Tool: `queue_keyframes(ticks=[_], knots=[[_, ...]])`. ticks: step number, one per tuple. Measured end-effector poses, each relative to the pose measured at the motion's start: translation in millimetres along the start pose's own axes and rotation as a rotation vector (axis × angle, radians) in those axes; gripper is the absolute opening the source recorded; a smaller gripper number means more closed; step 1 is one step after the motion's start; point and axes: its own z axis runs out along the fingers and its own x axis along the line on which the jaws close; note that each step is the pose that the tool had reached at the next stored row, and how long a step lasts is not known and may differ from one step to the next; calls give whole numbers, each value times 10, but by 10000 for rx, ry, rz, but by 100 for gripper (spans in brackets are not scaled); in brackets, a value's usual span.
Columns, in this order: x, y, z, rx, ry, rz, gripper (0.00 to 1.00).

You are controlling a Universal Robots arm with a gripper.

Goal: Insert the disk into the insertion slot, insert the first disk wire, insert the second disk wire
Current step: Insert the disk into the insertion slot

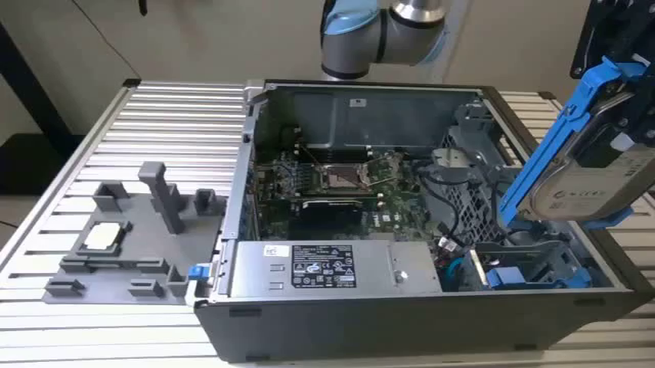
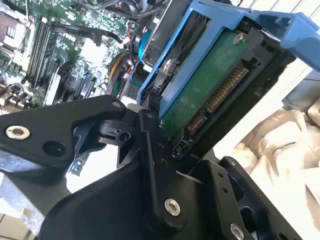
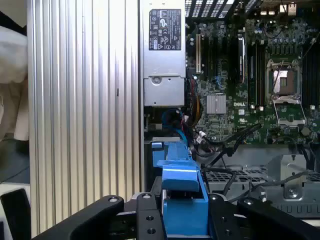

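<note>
At the left of the exterior view a grey fixture [image 1: 133, 238] with upright pegs sits on the slatted worktop [image 1: 61, 153], well apart from the work in hand. It seems to be set aside there to leave the arm room.

In the middle of the frame the computer case [image 1: 307, 326] lies on its side with its open face upward. We judge this is so the arm can reach in from above. The grey power-supply box [image 1: 317, 268] runs along the case's near wall, with the motherboard [image 1: 327, 180] behind it.

Further right, black cables [image 1: 440, 192] trail past the perforated cage. At the lower right of the case we make out what we take to be the insertion slot [image 1: 532, 257], though its mouth is partly hidden.

At the right edge of the frame the disk [image 1: 594, 180] hangs in the air above that corner of the case. It is steeply tilted, touching nothing below and not yet in the slot.

In the first wrist view the hand [image 3: 182, 217] is closed on the disk's blue bracket, with a black finger pressed against each side. Gripping one end like this probably leaves the far end free to lead into the slot. In the second wrist view the green board and connector pins face outward, clear of the fingers [image 2: 150, 150].
</note>
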Motion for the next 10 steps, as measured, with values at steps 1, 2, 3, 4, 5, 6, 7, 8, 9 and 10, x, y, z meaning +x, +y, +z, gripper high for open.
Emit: queue_keyframes(ticks=[1,2,3,4,5,6,7,8,9,10], knots=[[0,0,0,0,0,0,33],[0,0,0,0,0,0,33],[0,0,0,0,0,0,33],[0,0,0,0,0,0,33],[0,0,0,0,0,0,33],[0,0,0,0,0,0,33],[0,0,0,0,0,0,33],[0,0,0,0,0,0,33],[0,0,0,0,0,0,33],[0,0,0,0,0,1,33]])
